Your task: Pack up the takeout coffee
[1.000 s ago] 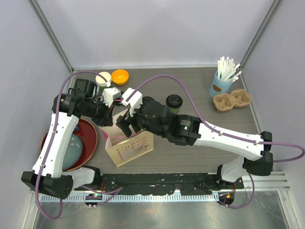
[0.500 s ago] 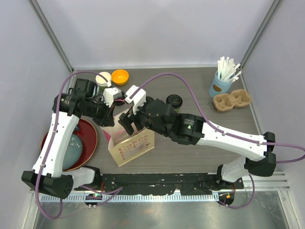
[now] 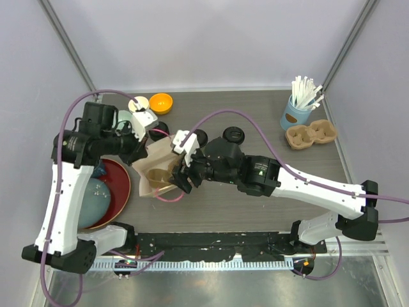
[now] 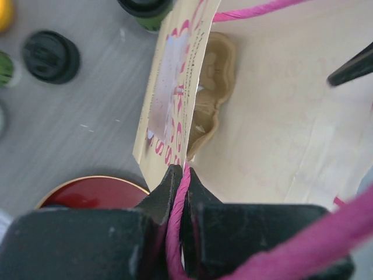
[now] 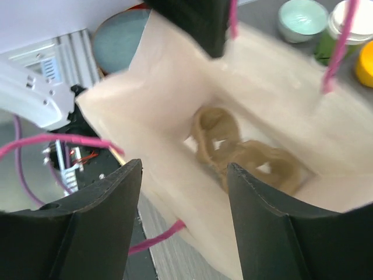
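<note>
A paper bag (image 3: 148,158) with pink print and pink cord handles lies tilted, its mouth toward the right arm. My left gripper (image 3: 142,149) is shut on one pink handle (image 4: 182,175) at the bag's rim (image 4: 175,87). A brown cardboard cup carrier (image 3: 157,178) lies inside the bag (image 5: 175,146), and shows in both wrist views (image 4: 213,87) (image 5: 245,153). My right gripper (image 3: 183,176) is open and empty at the bag's mouth (image 5: 183,175). One black-lidded dark-green cup (image 3: 234,135) stands behind the right arm. A second black lid (image 3: 199,136) shows beside it. Three such cups (image 4: 50,55) (image 4: 145,7) show outside the bag.
A red plate (image 3: 120,192) holding a blue-grey bowl is at the left. An orange bowl (image 3: 161,102) and a white-lidded cup (image 3: 137,104) stand at the back left. A light-blue cup of white straws (image 3: 296,116) and a second cardboard carrier (image 3: 311,134) are at the back right.
My left gripper has pulled the bag's handle up, tipping the upright bag so its inside shows. My right gripper has moved down to the bag's mouth.
</note>
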`<move>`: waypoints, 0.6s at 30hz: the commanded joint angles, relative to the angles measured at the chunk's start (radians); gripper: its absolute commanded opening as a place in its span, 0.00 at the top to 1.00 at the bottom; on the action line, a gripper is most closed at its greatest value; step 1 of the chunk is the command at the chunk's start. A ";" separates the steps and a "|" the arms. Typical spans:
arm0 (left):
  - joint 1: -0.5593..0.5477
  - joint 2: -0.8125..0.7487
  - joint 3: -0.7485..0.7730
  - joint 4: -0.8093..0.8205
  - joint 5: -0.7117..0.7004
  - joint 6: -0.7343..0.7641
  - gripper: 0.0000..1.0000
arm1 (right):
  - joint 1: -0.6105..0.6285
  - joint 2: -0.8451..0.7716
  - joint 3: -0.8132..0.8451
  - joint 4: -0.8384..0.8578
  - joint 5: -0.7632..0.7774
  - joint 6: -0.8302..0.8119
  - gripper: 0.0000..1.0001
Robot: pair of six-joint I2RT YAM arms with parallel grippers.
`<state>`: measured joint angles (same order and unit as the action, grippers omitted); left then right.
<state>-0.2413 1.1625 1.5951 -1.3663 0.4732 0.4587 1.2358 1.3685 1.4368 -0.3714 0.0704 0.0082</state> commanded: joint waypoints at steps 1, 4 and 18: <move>-0.006 -0.075 0.112 -0.220 -0.077 0.066 1.00 | 0.010 -0.005 -0.055 0.086 -0.179 -0.059 0.37; -0.006 -0.130 0.095 -0.237 -0.094 0.092 1.00 | 0.014 0.010 -0.133 0.164 -0.205 -0.066 0.40; -0.004 -0.268 -0.135 -0.290 -0.206 0.139 1.00 | 0.062 0.299 -0.269 0.367 -0.075 -0.114 0.60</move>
<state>-0.2428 0.9211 1.5181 -1.3800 0.2733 0.5812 1.2827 1.6039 1.1812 -0.0856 -0.0586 -0.0788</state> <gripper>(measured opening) 0.011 0.417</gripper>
